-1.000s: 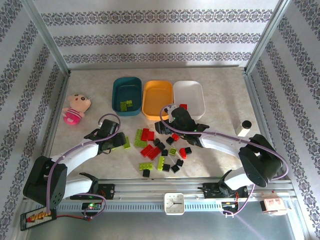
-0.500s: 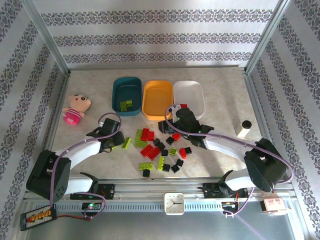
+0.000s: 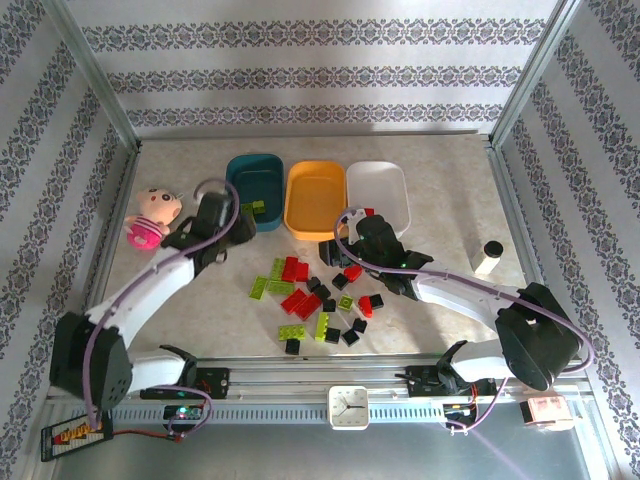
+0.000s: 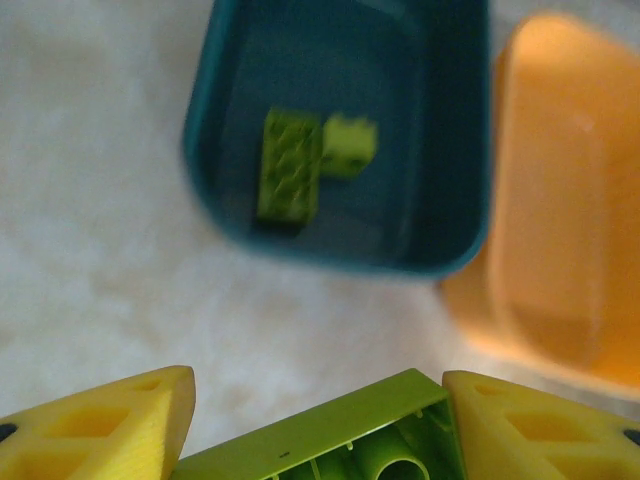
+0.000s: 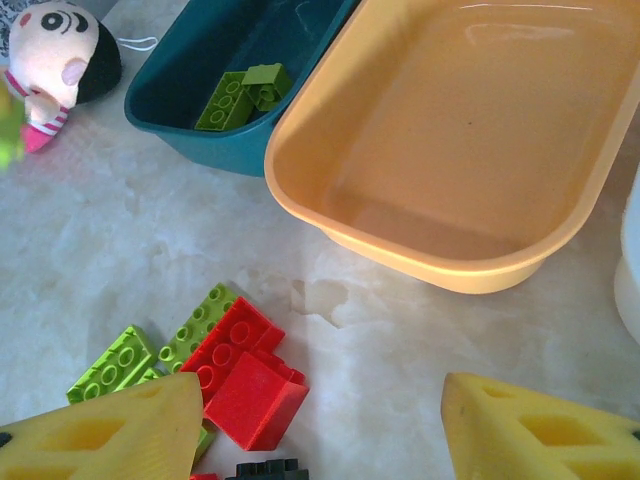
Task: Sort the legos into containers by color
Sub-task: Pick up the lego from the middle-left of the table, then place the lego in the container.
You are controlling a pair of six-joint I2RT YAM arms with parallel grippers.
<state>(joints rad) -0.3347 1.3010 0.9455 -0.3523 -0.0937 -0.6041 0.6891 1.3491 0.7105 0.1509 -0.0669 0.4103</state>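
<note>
My left gripper (image 4: 318, 425) is shut on a lime green lego (image 4: 330, 445), held underside up between the yellow fingers. In the top view this gripper (image 3: 228, 232) hovers just in front of the dark teal container (image 3: 252, 172). Two green legos (image 4: 290, 165) lie in the teal container (image 4: 440, 200). The orange container (image 3: 315, 195) holds nothing, and the white container (image 3: 380, 185) holds a red lego (image 3: 366, 212). My right gripper (image 5: 322, 400) stands open above bare table, at the back edge of the loose legos (image 3: 310, 300). Red legos (image 5: 240, 370) lie by its left finger.
A pink plush doll (image 3: 150, 215) lies left of the teal container. A small white cylinder (image 3: 489, 255) stands at the right. Metal frame posts and patterned walls close in the table. A clock (image 3: 349, 407) sits on the front rail.
My left gripper closed on a green lego at the pile's left edge, lifted it, and carried it back toward the teal container. The right gripper stayed open and hardly moved.
</note>
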